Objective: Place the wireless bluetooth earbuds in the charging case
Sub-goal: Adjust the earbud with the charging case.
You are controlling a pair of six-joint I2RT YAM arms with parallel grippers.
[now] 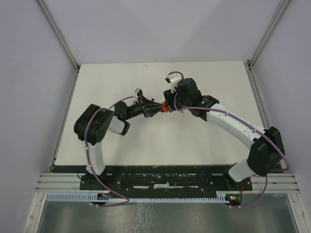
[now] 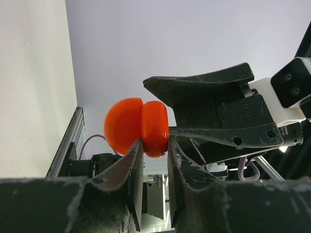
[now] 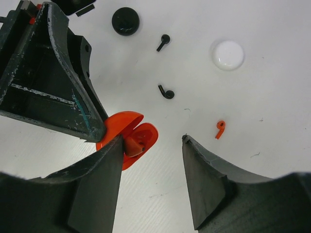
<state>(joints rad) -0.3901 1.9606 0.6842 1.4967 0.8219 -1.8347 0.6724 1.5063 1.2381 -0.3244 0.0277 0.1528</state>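
My left gripper [image 2: 154, 143] is shut on the base of an open red charging case [image 2: 154, 127] and holds it above the table; its lid [image 2: 124, 124] hangs open to the left. In the right wrist view a red earbud [image 3: 135, 144] sits in the open case [image 3: 146, 135], right against my right gripper's left finger. My right gripper [image 3: 151, 139] is open and empty, just above the case. A second red earbud [image 3: 220, 129] lies on the table. In the top view the two grippers meet at the case [image 1: 166, 108] mid-table.
Two black earbuds [image 3: 164, 41] [image 3: 166, 92], a round black case [image 3: 125, 21] and a round white case [image 3: 227, 54] lie on the white table below. My left gripper's fingers [image 3: 48, 82] fill the upper left of the right wrist view.
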